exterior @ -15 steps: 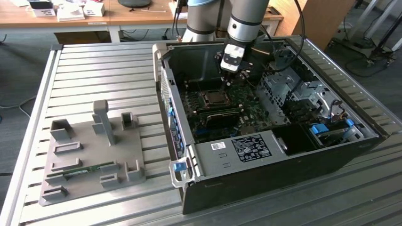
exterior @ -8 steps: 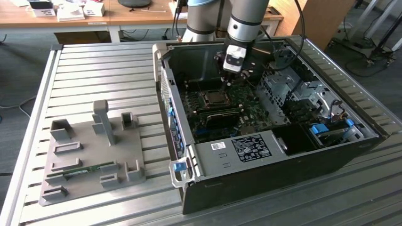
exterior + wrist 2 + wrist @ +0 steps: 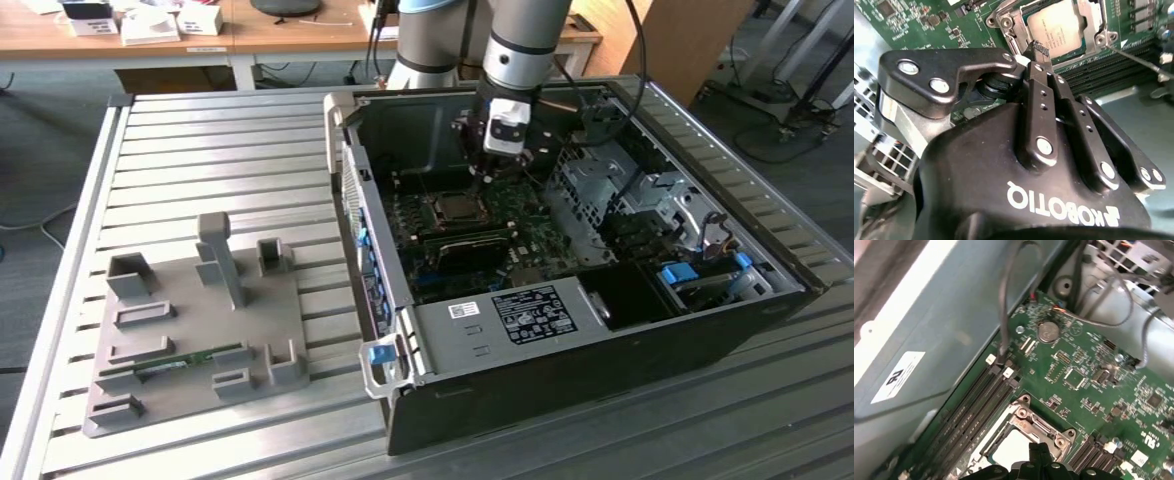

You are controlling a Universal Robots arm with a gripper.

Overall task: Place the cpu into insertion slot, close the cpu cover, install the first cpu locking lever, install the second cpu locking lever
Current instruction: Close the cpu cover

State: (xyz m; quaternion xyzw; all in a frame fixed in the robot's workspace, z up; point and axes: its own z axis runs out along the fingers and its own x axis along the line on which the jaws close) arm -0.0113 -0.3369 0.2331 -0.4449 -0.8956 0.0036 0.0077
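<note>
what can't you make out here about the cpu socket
- cpu: one corner is hidden behind the gripper in the second wrist view; cut off by the picture edge in the first wrist view.
- cover: whether it is latched; the gripper hides one side in the second wrist view.
- socket in the exterior view: too small for detail.

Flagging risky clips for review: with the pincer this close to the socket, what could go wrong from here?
1. The pincer tip sits by the cpu cover edge; a slip might scrape the cpu or the green board.
2. The thin lever juts free beside the socket and could be bent or missed.
3. A black cable hangs near the memory slots and may snag.
</note>
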